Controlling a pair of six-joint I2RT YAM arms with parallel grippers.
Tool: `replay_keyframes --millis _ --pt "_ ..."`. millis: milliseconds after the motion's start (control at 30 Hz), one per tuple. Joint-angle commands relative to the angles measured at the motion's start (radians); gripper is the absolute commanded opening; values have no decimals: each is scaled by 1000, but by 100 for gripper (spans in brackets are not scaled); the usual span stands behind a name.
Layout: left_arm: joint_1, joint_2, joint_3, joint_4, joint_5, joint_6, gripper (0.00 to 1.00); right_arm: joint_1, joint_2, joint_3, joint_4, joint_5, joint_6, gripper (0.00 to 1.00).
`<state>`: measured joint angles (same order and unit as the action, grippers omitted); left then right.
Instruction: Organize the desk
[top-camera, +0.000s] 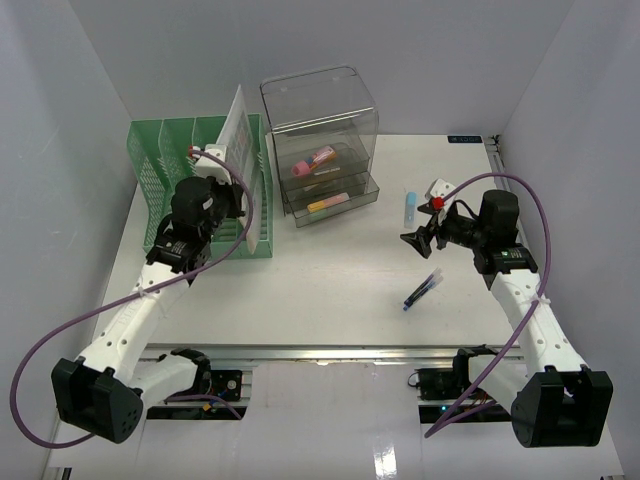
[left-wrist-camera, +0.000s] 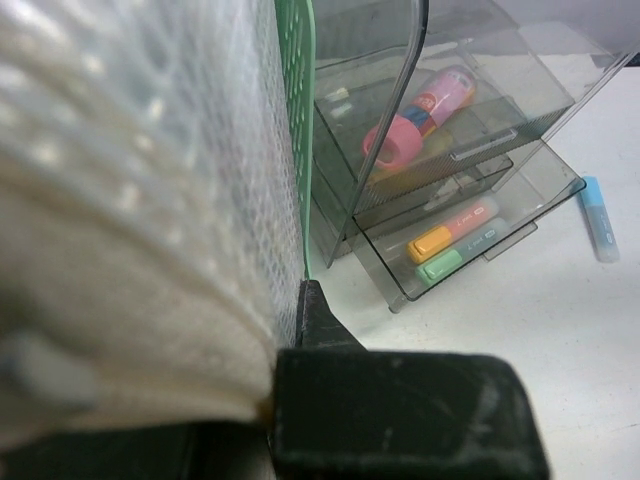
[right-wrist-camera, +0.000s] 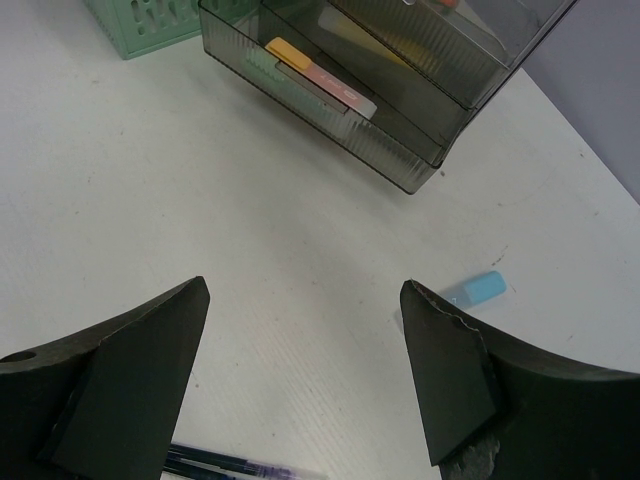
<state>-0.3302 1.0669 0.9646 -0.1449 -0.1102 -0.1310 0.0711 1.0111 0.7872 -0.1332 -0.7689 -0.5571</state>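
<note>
While the left gripper is pinching shut on a translucent folder standing in the green rack at the far left corner, the right gripper is hovering with its fingers spread wide and holding nothing. The white desk is lying under both arms, its metal rail running along the near edge by their bases. A clear grey box is sitting at the far edge, just right of the rack, with only its lower drawer pulled out. A pink tube is lying in the upper drawer; orange and green highlighters are lying in the lower. A blue pen is lying just near-side of the right gripper, and a light-blue stick just beyond it.
</note>
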Motion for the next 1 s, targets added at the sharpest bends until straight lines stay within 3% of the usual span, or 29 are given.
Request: replay_keyframes --millis 0,400,800,833,867,900,967 --pt "45 -33 0 144 64 25 0 -7 -14 -12 30 -34 1 84" --pt "82 36 42 209 155 89 0 -8 -15 -20 34 -47 6 84" --pt "104 -24 -139 262 192 70 0 -10 -10 -25 28 -52 -1 84" --pt "105 -32 -150 259 187 63 3 -10 -9 -25 27 -53 -1 84" --pt "106 -39 -157 252 179 55 17 -10 -7 -25 25 -51 -1 84" --pt "106 -49 -165 246 171 48 44 -10 -2 -24 23 -49 1 85" --pt "106 -62 -173 230 168 31 62 -10 4 -18 19 -43 10 86"
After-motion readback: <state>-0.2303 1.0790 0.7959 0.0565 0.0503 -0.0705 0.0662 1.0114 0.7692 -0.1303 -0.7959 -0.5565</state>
